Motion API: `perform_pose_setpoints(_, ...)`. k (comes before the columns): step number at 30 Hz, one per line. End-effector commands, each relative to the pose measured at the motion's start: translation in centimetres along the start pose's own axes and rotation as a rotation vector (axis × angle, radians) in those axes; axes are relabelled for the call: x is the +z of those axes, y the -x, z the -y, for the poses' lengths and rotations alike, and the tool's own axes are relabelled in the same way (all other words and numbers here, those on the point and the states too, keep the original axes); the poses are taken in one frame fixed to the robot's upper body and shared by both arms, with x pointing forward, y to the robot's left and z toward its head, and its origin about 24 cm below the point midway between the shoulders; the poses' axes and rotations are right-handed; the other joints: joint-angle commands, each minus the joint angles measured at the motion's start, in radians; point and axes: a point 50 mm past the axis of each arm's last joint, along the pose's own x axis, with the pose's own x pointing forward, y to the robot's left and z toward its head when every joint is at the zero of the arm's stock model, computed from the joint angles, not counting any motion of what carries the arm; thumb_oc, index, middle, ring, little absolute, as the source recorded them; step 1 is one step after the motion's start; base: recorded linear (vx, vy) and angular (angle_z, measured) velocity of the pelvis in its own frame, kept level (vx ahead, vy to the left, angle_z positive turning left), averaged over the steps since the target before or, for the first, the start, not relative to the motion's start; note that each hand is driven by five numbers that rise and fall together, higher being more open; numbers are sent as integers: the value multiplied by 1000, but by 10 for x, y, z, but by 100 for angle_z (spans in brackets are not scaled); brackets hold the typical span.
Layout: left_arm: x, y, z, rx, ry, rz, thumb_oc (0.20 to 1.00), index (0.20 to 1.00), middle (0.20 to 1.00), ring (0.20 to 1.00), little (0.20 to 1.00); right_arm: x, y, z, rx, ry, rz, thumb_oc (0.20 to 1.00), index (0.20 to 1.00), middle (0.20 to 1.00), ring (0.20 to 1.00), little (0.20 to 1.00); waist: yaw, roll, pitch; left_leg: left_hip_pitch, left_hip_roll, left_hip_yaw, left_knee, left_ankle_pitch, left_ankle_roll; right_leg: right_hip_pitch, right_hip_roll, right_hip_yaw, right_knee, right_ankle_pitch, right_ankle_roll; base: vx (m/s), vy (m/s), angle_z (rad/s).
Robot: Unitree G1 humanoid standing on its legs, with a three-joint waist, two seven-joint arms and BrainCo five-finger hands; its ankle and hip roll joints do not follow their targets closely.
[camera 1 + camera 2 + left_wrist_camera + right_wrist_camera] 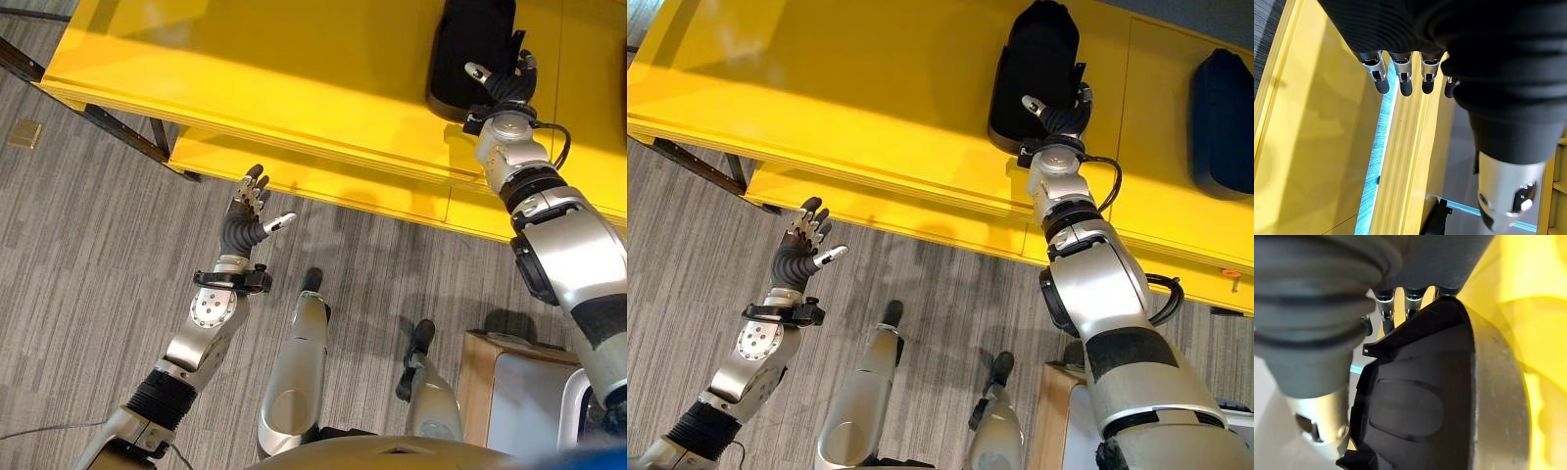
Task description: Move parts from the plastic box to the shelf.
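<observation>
Right eye view puts the black part [1034, 73] flat on the yellow shelf [872, 108], the right robot hand [1058, 113] at its near edge. We see the thumb stuck out to one side and fingers on or over the rim. Whether they clamp it or just rest there we cannot tell; the right wrist view has the fingertips [1385, 308] dipping behind the part's edge [1420, 396], hidden past that.

We judge the step as setting the part down on the shelf. To do it well: make sure the part sits fully on the board, clear of the front lip, let the fingers go slack, then pull the hand straight back so nothing drags the part off. It looks like a moulded shell that could slide on the smooth paint, so go slowly.

Left robot hand [247, 211] hangs over the carpet [88, 245] in front of the shelf, fingers spread, thumb out, holding nothing.

View differences: right eye view shows a second dark part [1223, 122] further along the shelf, well apart from the first; left eye view does not reach it. Left eye view shows a small tan plate [24, 133] on the carpet. Right wrist view gives the part's ribbed, recessed surface up close. Left wrist view looks along the straight fingers [1403, 78] at the shelf's yellow boards [1317, 147].
</observation>
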Motion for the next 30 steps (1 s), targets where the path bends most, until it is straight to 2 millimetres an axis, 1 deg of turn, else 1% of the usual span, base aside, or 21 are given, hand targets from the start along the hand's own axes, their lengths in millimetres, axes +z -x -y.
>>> perform_pose_setpoints(1,15,-3,-1,2,-2,98,1000,1000,1000,1000,1000,38,-12,32,-91,-7,169,1000,1000,1000,1000,1000,12,20,33,19,8,82,-117,53,13,75,30,-5,171,-194,-20,0,0,0)
perform_pose_setpoints(3,14,-2,0,-1,0,92,1000,1000,1000,1000,1000,40,-16,43,-120,-8,171,1000,1000,1000,1000,1000,8,19,33,19,10,82,-115,53,12,76,31,-4,170,-193,-19,0,0,0)
perform_pose_setpoints(5,13,-2,-1,1,1,90,1000,1000,1000,1000,1000,43,-17,48,-134,-18,181,1000,1000,1000,1000,1000,4,16,33,21,12,84,-117,53,12,74,34,-2,170,-193,-18,0,0,0)
perform_pose_setpoints(6,13,-2,-1,1,1,90,1000,1000,1000,1000,1000,43,-17,48,-134,-18,181,1000,1000,1000,1000,1000,4,16,33,22,12,85,-118,53,12,74,34,-1,170,-193,-18,0,0,0)
perform_pose_setpoints(8,13,-2,-2,6,-1,88,1000,1000,1000,1000,1000,52,-14,46,-108,-43,239,1000,1000,1000,1000,1000,-7,7,31,27,18,87,-118,52,12,73,37,3,172,-193,-19,-6,7,-3)
perform_pose_setpoints(10,13,-1,-3,9,-1,88,1000,1000,1000,1000,1000,54,-13,48,-109,-26,272,1000,1000,1000,1000,1000,-15,4,29,28,21,87,-119,52,12,73,36,1,172,-191,-18,-15,3,-4)
perform_pose_setpoints(11,12,0,-5,22,-2,85,1000,1000,1000,1000,1000,55,-12,51,-116,-50,291,1000,1000,1000,1000,1000,-22,1,24,28,21,86,-127,59,13,70,36,2,170,-186,-18,-10,0,-3)
perform_pose_setpoints(15,12,1,-8,44,0,85,1000,1000,1000,1000,1000,61,-6,54,-108,-111,362,1000,1000,1000,1000,1000,-36,-3,22,30,25,90,-118,50,13,74,38,6,171,-189,-18,0,0,0)
perform_pose_setpoints(17,12,1,-10,49,-1,85,1000,1000,1000,1000,1000,62,-4,55,-103,-128,383,1000,1000,1000,1000,1000,-40,-4,19,29,25,89,-122,56,14,72,38,6,168,-184,-17,0,0,0)
perform_pose_setpoints(19,12,2,-12,66,-1,89,1000,1000,1000,1000,1000,68,7,54,-69,-167,460,1000,1000,1000,1000,1000,-50,-7,15,33,26,92,-117,48,14,77,37,8,169,-188,-17,0,0,0)
perform_pose_setpoints(20,12,2,-12,67,-3,90,1000,1000,1000,1000,1000,67,11,54,-57,-174,482,1000,1000,1000,1000,1000,-56,-8,12,33,26,91,-124,56,15,75,36,7,166,-183,-18,0,0,0)
perform_pose_setpoints(22,12,2,-13,73,-12,87,1000,1000,1000,1000,1000,66,24,53,-20,-198,540,1000,1000,1000,1000,1000,-63,-12,10,37,27,94,-122,54,16,78,36,10,166,-184,-19,0,0,0)
perform_pose_setpoints(25,10,2,-15,83,-23,83,1000,1000,1000,1000,1000,53,44,54,41,-248,586,1000,1000,1000,1000,1000,-77,-16,3,50,31,95,-133,58,17,84,33,10,160,-181,-19,0,0,0)
perform_pose_setpoints(26,10,2,-15,84,-29,81,1000,1000,1000,1000,1000,46,49,56,51,-247,589,1000,1000,1000,1000,1000,-80,-17,0,54,32,94,-136,59,17,87,33,10,158,-180,-18,4,-19,-4)
perform_pose_setpoints(27,9,2,-15,82,-31,78,1000,1000,1000,1000,1000,45,50,56,49,-246,586,1000,1000,1000,1000,1000,-79,-18,-2,56,31,94,-138,60,17,89,33,9,158,-180,-18,14,-47,-13)
perform_pose_setpoints(28,8,3,-16,86,-36,75,1000,1000,1000,1000,1000,31,64,58,87,-278,592,1000,1000,1000,1000,1000,-84,-22,-9,68,37,95,-149,64,17,97,34,10,149,-177,-17,14,-49,-12)
perform_pose_setpoints(30,9,4,-17,83,-49,76,1000,1000,1000,1000,1000,16,82,62,127,-295,600,1000,1000,1000,1000,1000,-93,-27,-19,86,44,96,-169,72,16,108,38,9,135,-174,-17,31,-70,-8)
